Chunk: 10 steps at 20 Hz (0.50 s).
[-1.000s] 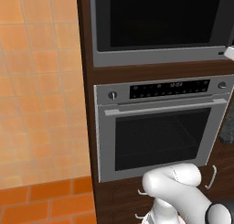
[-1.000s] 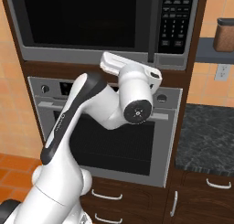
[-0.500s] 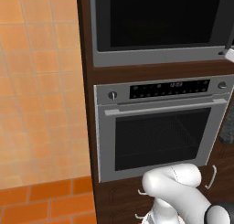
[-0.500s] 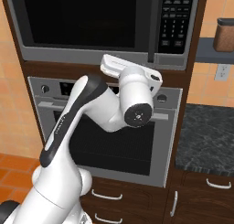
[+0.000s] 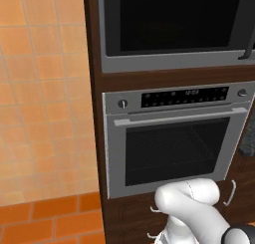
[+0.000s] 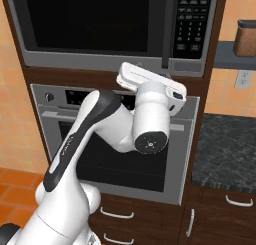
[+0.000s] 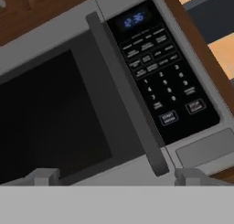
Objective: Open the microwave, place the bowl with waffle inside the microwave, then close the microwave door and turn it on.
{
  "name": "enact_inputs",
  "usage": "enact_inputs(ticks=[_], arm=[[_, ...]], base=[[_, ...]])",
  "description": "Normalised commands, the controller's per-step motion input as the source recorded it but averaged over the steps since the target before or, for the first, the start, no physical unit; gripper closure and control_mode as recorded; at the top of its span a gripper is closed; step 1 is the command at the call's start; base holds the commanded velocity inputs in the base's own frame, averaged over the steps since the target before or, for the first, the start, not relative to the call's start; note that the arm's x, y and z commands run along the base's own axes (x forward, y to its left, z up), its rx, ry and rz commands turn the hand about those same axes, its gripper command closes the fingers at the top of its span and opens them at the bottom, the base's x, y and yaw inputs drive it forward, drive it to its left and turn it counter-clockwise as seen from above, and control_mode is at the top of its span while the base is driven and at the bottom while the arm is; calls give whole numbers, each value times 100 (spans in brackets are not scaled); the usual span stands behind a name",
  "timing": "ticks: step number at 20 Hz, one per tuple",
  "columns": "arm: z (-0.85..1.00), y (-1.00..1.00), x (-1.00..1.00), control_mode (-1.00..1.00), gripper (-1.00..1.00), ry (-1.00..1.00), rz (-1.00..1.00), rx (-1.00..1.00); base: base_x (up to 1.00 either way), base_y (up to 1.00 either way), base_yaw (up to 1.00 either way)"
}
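The microwave [image 6: 95,24] fills the top of both base views, and its black glass door [image 5: 174,19] is closed. Its dark vertical handle [image 6: 165,29] runs beside the keypad [image 6: 192,19]. In the hand view the handle [image 7: 128,99] crosses diagonally between the glass [image 7: 45,109] and the keypad [image 7: 160,77]. My gripper [image 7: 116,176] is open, its fingertips [image 7: 43,175] spread wide on either side of the handle's lower end and holding nothing. My white hand [image 6: 151,87] hangs just below the microwave, in front of the oven. The bowl with waffle is out of view.
A silver oven [image 5: 174,138] with knobs and a bar handle sits directly under the microwave. A dark stone counter [image 6: 225,144] lies at the right, with a brown jar [image 6: 246,37] on a shelf above it. Wooden drawers [image 6: 220,219] are below, and an orange tiled wall [image 5: 45,88] is to the left.
The hand has shifted slightly to the right and a little down beneath the microwave. The door has stayed closed.
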Motion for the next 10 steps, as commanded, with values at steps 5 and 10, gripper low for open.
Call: enact_inputs(ticks=[5,10], arm=[[0,-37,-11,-100,-100,-6,-7,10],[0,-48,3,-100,-100,0,-4,3]], base=[[0,0,0],[0,0,0]])
